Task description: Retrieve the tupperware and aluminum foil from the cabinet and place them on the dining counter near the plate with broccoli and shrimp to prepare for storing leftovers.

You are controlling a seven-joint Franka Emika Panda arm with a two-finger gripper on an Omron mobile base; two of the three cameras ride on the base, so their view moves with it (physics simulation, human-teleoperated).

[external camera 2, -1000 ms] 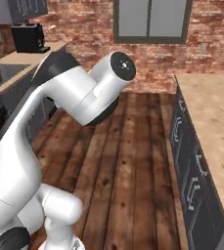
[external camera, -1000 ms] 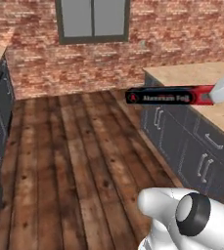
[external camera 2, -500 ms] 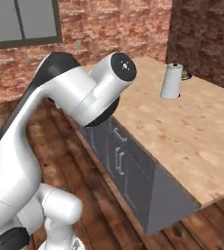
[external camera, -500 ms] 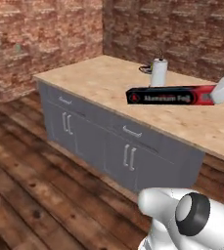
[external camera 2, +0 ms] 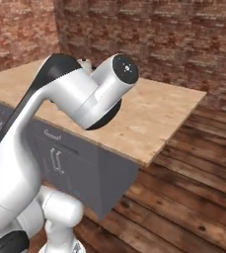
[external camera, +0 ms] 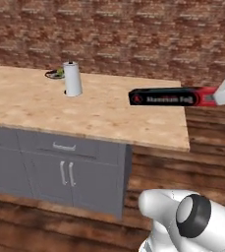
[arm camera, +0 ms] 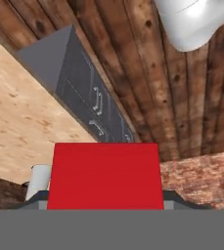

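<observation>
The aluminum foil point(external camera: 167, 97), a long black box with a red end and white lettering, hangs level in the air over the right end of the dining counter point(external camera: 109, 115). My gripper point(external camera: 211, 96) is shut on its red end at the right edge of the left base view. In the hand view the box's red end point(arm camera: 106, 175) sits between the fingertips, with the counter point(arm camera: 15, 117) beyond. A dark plate point(external camera: 54, 74) with a green piece lies at the counter's far side, partly behind a white roll. The tupperware and the cabinet are out of view.
A white paper-towel roll point(external camera: 72, 78) stands upright on the counter by the plate. Grey drawers and doors point(external camera: 65, 167) run under the slab. A brick wall point(external camera: 114, 34) rises behind it. Wood floor point(external camera 2: 193, 197) lies to the counter's right.
The whole picture has swung as the base turned: window wall and floor gave way to the dining counter, now close ahead. The foil box stays in the gripper at the same spot.
</observation>
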